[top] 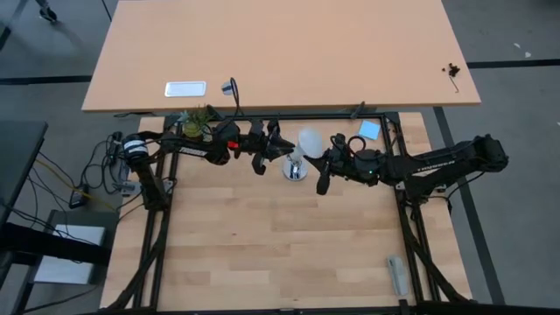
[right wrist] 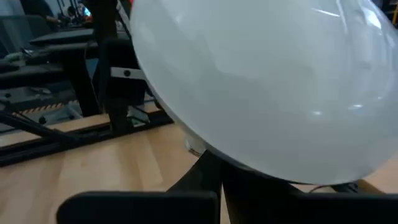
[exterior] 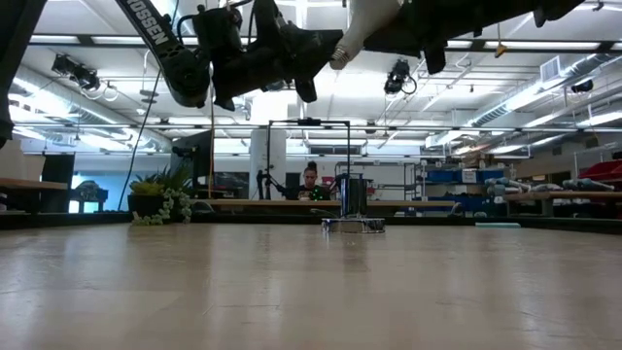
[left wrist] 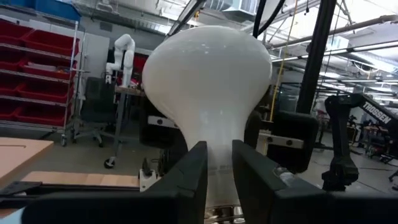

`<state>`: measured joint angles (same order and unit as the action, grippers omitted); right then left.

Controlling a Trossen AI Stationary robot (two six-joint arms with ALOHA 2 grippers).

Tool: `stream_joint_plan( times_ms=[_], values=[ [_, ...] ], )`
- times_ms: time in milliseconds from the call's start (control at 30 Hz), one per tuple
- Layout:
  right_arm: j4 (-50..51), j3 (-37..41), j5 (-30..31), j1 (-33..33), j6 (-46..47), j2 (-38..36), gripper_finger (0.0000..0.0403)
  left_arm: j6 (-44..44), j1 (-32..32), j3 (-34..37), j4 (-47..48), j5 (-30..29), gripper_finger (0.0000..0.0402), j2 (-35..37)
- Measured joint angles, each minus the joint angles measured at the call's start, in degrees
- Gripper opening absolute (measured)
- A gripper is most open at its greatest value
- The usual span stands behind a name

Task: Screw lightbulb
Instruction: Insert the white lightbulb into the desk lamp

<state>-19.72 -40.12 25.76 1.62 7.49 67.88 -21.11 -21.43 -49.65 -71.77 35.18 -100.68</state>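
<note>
Lightbulb (top: 309,140) — one — pinched by the left (left wrist: 217,171) gripper only.

You can read "TROSSEN" in white capitals on the right arm (top: 442,161), on the forearm link at about 3 o'clock in the overhead view. In the low view the left arm (exterior: 155,27) shows the letters "OSSEN" on its slanted link at about 11 o'clock. In the left wrist view "TROSSEN" also stands on the dark arm link at about 3 o'clock; nothing else is legible.
</note>
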Motion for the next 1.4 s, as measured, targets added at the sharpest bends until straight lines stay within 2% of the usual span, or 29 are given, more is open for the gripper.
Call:
stream_joint_plan(
  times_ms=[233, 500, 600, 733, 833, 1067, 1400],
  values=[
    [-0.45, 0.07, -1.10, -1.68, -0.15, 2.53, 0.0017, 1.39, -0.07, 0.00, 2.61, 0.75, 0.0059, 0.04],
    [-3.16, -0.17, -0.33, -2.09, -0.80, 1.72, 0.0013, 1.55, 0.46, 0.10, 5.96, 5.47, 0.0049, -0.36],
    [-5.12, -0.20, -2.12, -2.29, -0.29, 2.23, 0.0014, 2.92, 0.56, 0.20, 9.44, 4.88, 0.0049, -0.38],
    [-5.36, -0.17, -3.14, -2.49, -0.51, 2.33, 0.0016, 4.82, 1.60, 0.07, 14.47, 0.94, 0.0049, -0.28],
    [-5.11, -0.15, -3.51, -2.91, 0.19, 2.64, 0.0013, 6.11, 2.07, 0.07, 13.72, -1.59, 0.0049, -0.26],
    [-4.41, -0.09, -3.46, -3.65, 0.50, 7.05, 0.0015, 6.21, 1.82, 0.04, 13.74, -0.74, 0.0049, -0.20],
    [-3.33, -0.07, -3.33, -4.00, -0.06, 6.79, 0.0017, 9.10, 1.72, 0.07, 17.41, -0.02, 0.0049, -0.17]
  ],
)
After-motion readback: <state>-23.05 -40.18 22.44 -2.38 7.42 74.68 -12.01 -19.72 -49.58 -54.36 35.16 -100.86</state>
